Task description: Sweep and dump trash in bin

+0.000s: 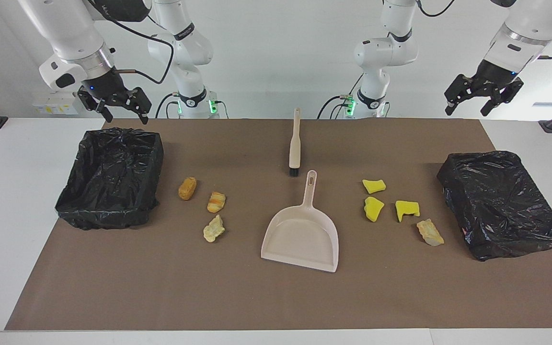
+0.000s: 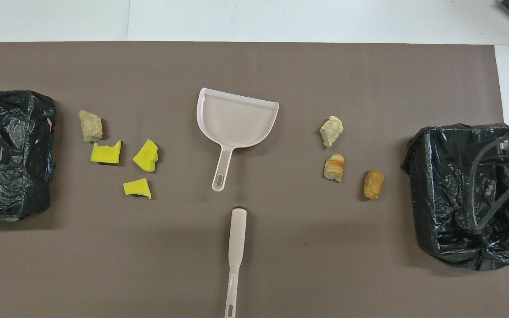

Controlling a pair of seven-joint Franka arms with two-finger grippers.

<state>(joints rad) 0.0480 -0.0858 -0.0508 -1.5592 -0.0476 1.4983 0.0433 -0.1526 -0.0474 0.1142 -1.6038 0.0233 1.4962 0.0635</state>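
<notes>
1. Brown mat (image 1: 276, 297) covers the white tabletop (image 1: 12, 201), and nothing is in play yet: the trash (image 1: 374, 186) lies unswept in two clusters, four chunks toward the left arm's end, three toward the right arm's end.
2. Right fingers (image 1: 122, 113) hang spread and empty over the edge of the black-lined bin (image 1: 110, 177) at that end; left fingers (image 1: 470, 104) hang spread and empty above the other bin (image 1: 501, 203).
3. Opening step, I'd judge: both tools lie untouched mid-mat, well apart from either set of fingers.
4. Next move likely calls for one arm to drop onto the brush (image 1: 295, 143) handle and the other onto the dustpan (image 1: 302, 235) handle.
5. Facing view shows both sets of fingers whole; overhead view shows only cables and bits of the grippers over the bins, but lays out the chunks' spacing from the dustpan plainly.
</notes>
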